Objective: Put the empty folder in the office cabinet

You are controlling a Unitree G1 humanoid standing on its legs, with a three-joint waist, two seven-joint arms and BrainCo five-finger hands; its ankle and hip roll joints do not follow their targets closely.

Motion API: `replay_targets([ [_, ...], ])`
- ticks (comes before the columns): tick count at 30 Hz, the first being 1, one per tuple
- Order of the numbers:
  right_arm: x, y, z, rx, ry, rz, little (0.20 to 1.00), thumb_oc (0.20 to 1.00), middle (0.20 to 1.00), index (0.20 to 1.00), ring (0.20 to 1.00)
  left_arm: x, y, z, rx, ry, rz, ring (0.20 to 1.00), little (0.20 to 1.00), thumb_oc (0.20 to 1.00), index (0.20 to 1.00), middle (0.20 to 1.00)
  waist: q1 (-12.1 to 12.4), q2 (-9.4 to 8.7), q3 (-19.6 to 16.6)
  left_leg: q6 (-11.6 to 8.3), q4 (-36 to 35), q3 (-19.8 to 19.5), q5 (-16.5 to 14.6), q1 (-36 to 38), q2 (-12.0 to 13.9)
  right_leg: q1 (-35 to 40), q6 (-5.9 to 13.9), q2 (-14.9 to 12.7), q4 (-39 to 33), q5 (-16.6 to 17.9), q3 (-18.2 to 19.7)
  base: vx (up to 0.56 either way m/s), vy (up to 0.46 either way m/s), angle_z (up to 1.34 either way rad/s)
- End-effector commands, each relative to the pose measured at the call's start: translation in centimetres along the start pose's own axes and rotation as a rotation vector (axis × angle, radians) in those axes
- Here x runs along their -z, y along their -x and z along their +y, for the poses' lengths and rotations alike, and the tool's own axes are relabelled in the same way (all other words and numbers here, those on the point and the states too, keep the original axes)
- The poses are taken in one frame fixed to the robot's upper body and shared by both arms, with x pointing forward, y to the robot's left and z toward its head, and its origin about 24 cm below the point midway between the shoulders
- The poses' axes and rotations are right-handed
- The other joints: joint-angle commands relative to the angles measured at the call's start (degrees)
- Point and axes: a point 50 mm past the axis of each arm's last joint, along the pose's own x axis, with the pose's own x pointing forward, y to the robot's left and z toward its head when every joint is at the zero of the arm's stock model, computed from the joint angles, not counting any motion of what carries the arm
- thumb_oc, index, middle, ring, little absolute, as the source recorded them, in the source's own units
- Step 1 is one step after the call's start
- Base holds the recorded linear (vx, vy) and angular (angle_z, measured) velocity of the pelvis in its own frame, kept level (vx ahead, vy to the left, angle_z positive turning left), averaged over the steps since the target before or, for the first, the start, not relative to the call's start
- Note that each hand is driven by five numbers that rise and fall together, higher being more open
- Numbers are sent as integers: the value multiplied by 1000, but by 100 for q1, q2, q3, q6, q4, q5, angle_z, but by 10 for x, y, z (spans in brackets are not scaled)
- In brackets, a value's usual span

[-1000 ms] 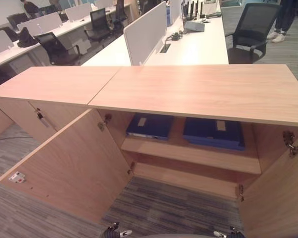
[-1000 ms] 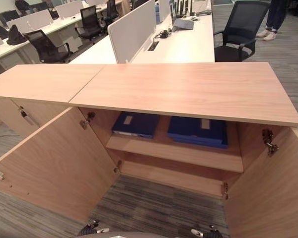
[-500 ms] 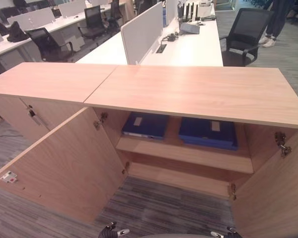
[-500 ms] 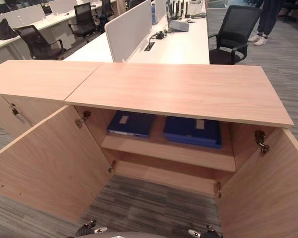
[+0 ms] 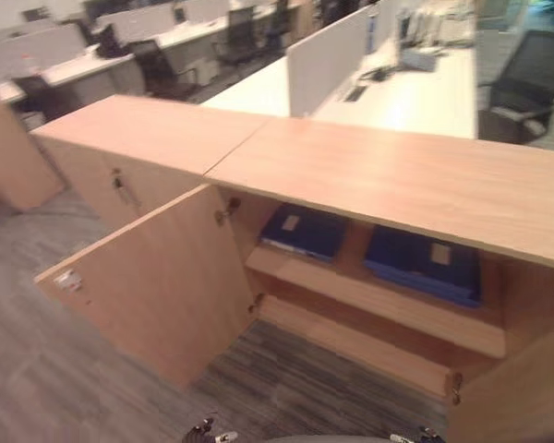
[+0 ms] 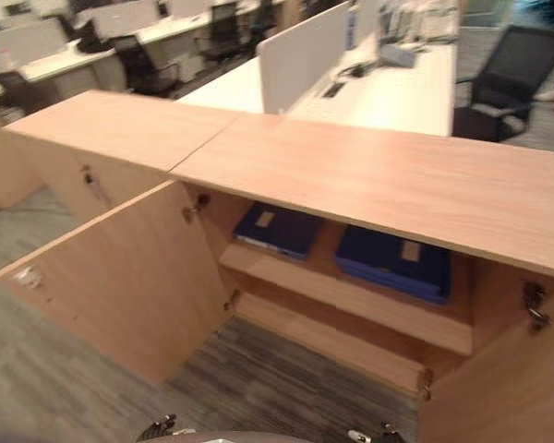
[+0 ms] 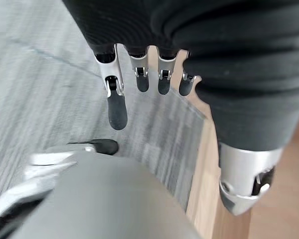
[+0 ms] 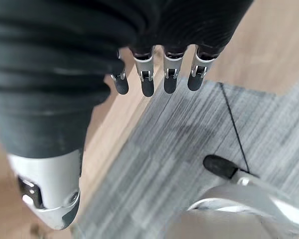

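Lying flat on cabinet (image 6: 369, 175) upper shelf (image 6: 351, 300): two blue folders (image 6: 279, 230), side by side. Left hand (image 7: 139, 74) & right hand (image 8: 159, 74) hang over carpet, fingers relaxed, empty, well apart from folders.

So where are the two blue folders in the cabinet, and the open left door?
left blue folder (image 6: 279, 229), right eye view, its cover
right blue folder (image 6: 394, 260), right eye view, its cover
open left door (image 6: 125, 280), right eye view, its inner face
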Motion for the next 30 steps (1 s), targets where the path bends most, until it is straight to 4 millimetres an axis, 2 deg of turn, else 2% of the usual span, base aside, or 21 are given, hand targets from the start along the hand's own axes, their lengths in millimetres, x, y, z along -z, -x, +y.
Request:
replay_targets([
  [1, -33, -6, 1, 10, -59, -97, 1000, 1000, 1000, 1000, 1000, -50, -10, 22, -73, 53, -130, 1000, 1000, 1000, 1000, 1000, 84, -319, 419, -285, 233, 557, -158, -288, 57, -334, 592, -714, 179, 266, -25, -214, 142, 63],
  [2, -41, -8, -2, 18, -59, -117, 1000, 1000, 1000, 1000, 1000, -58, -11, 21, -73, 74, -154, 1000, 1000, 1000, 1000, 1000, 12, -347, 442, -288, 461, 1262, -166, -402, 259, -390, 635, -836, 192, 310, -166, -191, 164, 51],
  [3, -47, -9, -4, 23, -49, -131, 1000, 1000, 1000, 1000, 1000, -62, -12, 21, -71, 90, -171, 1000, 1000, 1000, 1000, 1000, -82, -376, 445, -277, 629, 2108, -166, -356, 620, -401, 665, -928, 206, 336, -352, -140, 152, 110],
  [4, -49, -9, -3, 24, -39, -132, 1000, 1000, 1000, 1000, 1000, -63, -11, 22, -71, 98, -176, 1000, 1000, 1000, 1000, 1000, -128, -383, 412, -270, 710, 2641, -98, -339, 882, -433, 659, -964, 213, 362, -465, -68, 82, 102],
  [5, -49, -9, -3, 23, -38, -132, 1000, 1000, 1000, 1000, 1000, -62, -11, 22, -71, 99, -175, 1000, 1000, 1000, 1000, 1000, -98, -376, 435, -292, 719, 2677, -128, -289, 910, -405, 655, -942, 209, 348, -428, -7, 112, 119],
  [6, -47, -9, -1, 17, -39, -118, 1000, 1000, 1000, 1000, 1000, -52, -10, 25, -81, 93, -148, 1000, 1000, 1000, 1000, 1000, -83, -348, 355, -376, 717, 3005, -29, -168, 1133, -299, 648, -949, 222, 345, -540, 60, 109, 73],
  [10, -47, -9, 7, -7, -76, -117, 1000, 1000, 1000, 1000, 1000, -38, -7, 30, -95, 66, -99, 1000, 1000, 1000, 1000, 1000, -1, -373, 206, -419, 498, 2957, 20, -4, 1202, -63, 705, -1076, 303, 332, -840, 59, 174, 97],
  [11, -48, -9, 10, -16, -84, -118, 1000, 1000, 1000, 1000, 1000, -36, -7, 31, -91, 32, -88, 1000, 1000, 1000, 1000, 1000, 118, -418, 161, -311, 280, 2763, -68, -2, 964, -105, 765, -1268, 491, 407, -951, 29, 337, 117],
  [14, -50, -10, 12, -15, -126, -107, 1000, 1000, 1000, 1000, 1000, -37, -6, 33, -85, -23, -88, 1000, 1000, 1000, 1000, 1000, 331, -539, 176, -18, 328, 2484, -348, -76, 478, -61, 934, -1706, 947, 540, -1154, 122, 413, 127],
  [15, -51, -10, 13, -21, -135, -108, 1000, 1000, 1000, 1000, 1000, -38, -6, 36, -94, -24, -92, 1000, 1000, 1000, 1000, 1000, 356, -589, 207, 101, 275, 2363, -430, -30, 282, -160, 989, -1949, 1333, 807, -1149, 128, 370, 89],
  [17, -59, -10, 17, -31, -134, -126, 1000, 1000, 1000, 1000, 1000, -39, -5, 43, -114, -7, -95, 1000, 1000, 1000, 1000, 1000, 404, -601, 275, 225, 172, 2382, -477, 54, 149, -420, 1063, -2171, 1954, 1128, -1053, 93, 268, 68],
  [18, -61, -10, 20, -43, -143, -133, 1000, 1000, 1000, 1000, 1000, -44, -5, 50, -132, -1, -106, 1000, 1000, 1000, 1000, 1000, 386, -571, 349, 276, 145, 2246, -483, 85, 115, -651, 1058, -2030, 2256, 1116, -674, 224, 294, 14],
  [19, -58, -10, 18, -41, -158, -131, 1000, 1000, 1000, 1000, 1000, -48, -5, 50, -125, -9, -121, 1000, 1000, 1000, 1000, 1000, 202, -468, 311, 305, 66, 1846, -479, 147, 31, -948, 788, -1064, 1838, 219, 370, 197, 219, -6],
  [20, -58, -10, 18, -41, -158, -131, 1000, 1000, 1000, 1000, 1000, -48, -5, 50, -125, -9, -121, 1000, 1000, 1000, 1000, 1000, 203, -466, 306, 304, 66, 1846, -478, 142, 33, -951, 787, -1061, 1834, 222, 370, 208, 153, 33],
  [21, -57, -10, 17, -34, -169, -130, 1000, 1000, 1000, 1000, 1000, -50, -6, 50, -124, -15, -125, 1000, 1000, 1000, 1000, 1000, 146, -473, 314, 316, 43, 1710, -498, 189, -58, -924, 700, -779, 1502, 72, 599, 119, 37, 62],
  [22, -55, -10, 15, -32, -168, -121, 1000, 1000, 1000, 1000, 1000, -50, -6, 50, -122, -29, -125, 1000, 1000, 1000, 1000, 1000, 116, -476, 302, 335, 32, 1557, -520, 224, -149, -948, 617, -650, 1318, 15, 750, 136, 21, 88],
  [23, -56, -10, 14, -27, -174, -122, 1000, 1000, 1000, 1000, 1000, -52, -6, 51, -125, -27, -128, 1000, 1000, 1000, 1000, 1000, 99, -488, 281, 333, 10, 1470, -522, 226, -193, -934, 644, -608, 1196, 40, 843, 193, -40, 112],
  [24, -50, -10, 15, -32, -174, -105, 1000, 1000, 1000, 1000, 1000, -50, -6, 50, -130, -21, -121, 1000, 1000, 1000, 1000, 1000, -18, -501, 228, 351, 10, 1267, -596, 287, -273, -926, 636, -488, 938, 160, 1191, 133, -56, 100],
  [30, -38, -9, 14, -34, -138, -71, 1000, 1000, 1000, 1000, 1000, -39, -6, 43, -115, -35, -91, 1000, 1000, 1000, 1000, 1000, -36, -503, 96, 335, 10, 1196, -652, 376, -298, -627, 639, -531, 520, 277, 1149, 97, -27, 38],
])
